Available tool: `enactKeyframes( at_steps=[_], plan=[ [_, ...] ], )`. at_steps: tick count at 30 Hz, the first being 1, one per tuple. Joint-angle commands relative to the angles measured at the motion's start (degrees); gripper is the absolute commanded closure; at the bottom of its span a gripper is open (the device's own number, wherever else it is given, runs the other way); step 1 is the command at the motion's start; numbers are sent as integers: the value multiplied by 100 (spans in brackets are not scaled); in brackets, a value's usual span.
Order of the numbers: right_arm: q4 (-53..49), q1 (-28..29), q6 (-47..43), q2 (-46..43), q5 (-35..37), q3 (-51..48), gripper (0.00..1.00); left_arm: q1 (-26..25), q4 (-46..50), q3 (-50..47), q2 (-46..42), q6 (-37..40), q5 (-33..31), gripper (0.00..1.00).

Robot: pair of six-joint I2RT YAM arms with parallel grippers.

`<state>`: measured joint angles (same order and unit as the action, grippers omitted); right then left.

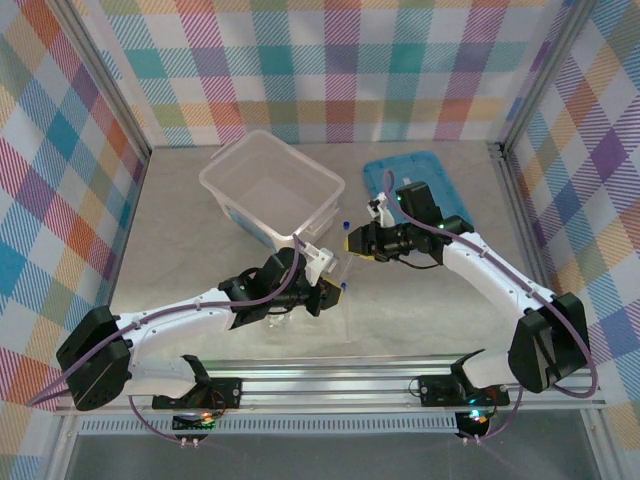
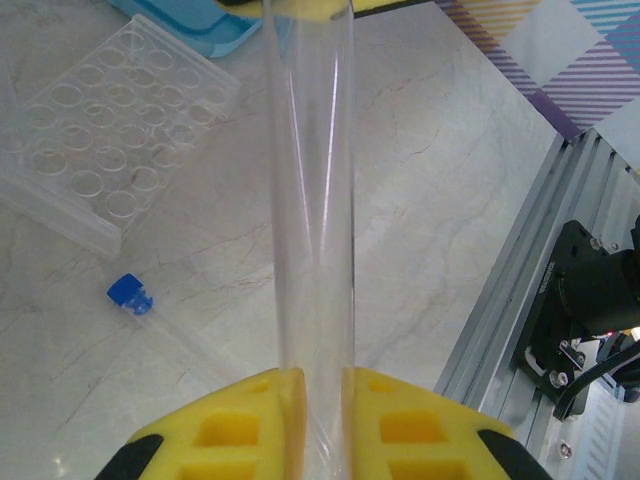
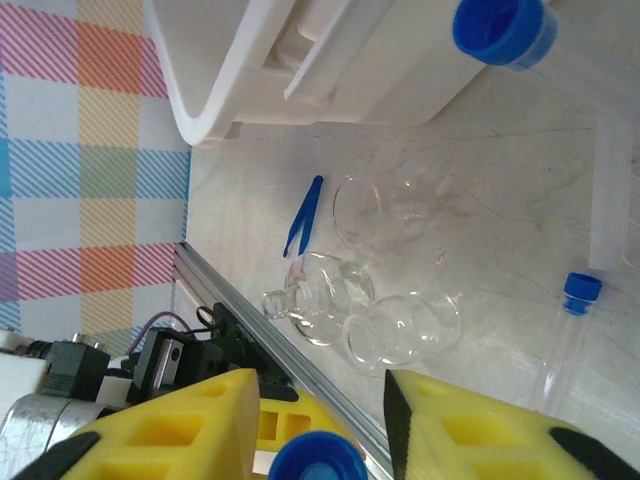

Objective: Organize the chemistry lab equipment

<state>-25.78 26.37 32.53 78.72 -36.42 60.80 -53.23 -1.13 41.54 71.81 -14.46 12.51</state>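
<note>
Left gripper (image 2: pixel 315 390): jaws clamped on tube (image 2: pixel 312 200). Right gripper (image 3: pixel 320 400): jaws part-closed about blue cap (image 3: pixel 315 462); grip unclear. Flask (image 3: pixel 318 300), tweezers (image 3: pixel 303 215) beyond jaws on tabletop (image 3: pixel 500 200).

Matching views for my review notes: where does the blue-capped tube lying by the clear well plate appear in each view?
Top external: tube near centre, its cap a small blue dot.
Left wrist: tube lower left, left of the held tube.
Right wrist: tube at the right edge, mid-height.
Shared landmark: the front rail, at the bottom, right and lower left respectively.
</note>
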Motion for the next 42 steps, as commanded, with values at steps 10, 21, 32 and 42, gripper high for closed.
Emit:
enactKeyframes(
  at_steps=[10,21,32,42],
  plan=[
    [58,-88,-48,21,-347,20,77,-74,10,144,-61,87,6,95],
    [-54,-123,-98,-95,-277,45,84,-73,103,214,13,82,-97,82],
    [-483,-117,-332,-524,715,321,84,-69,266,311,-222,-12,-313,57],
    [-383,44,-561,-1053,2681,176,84,56,494,152,-663,-246,-790,55]
  ],
)
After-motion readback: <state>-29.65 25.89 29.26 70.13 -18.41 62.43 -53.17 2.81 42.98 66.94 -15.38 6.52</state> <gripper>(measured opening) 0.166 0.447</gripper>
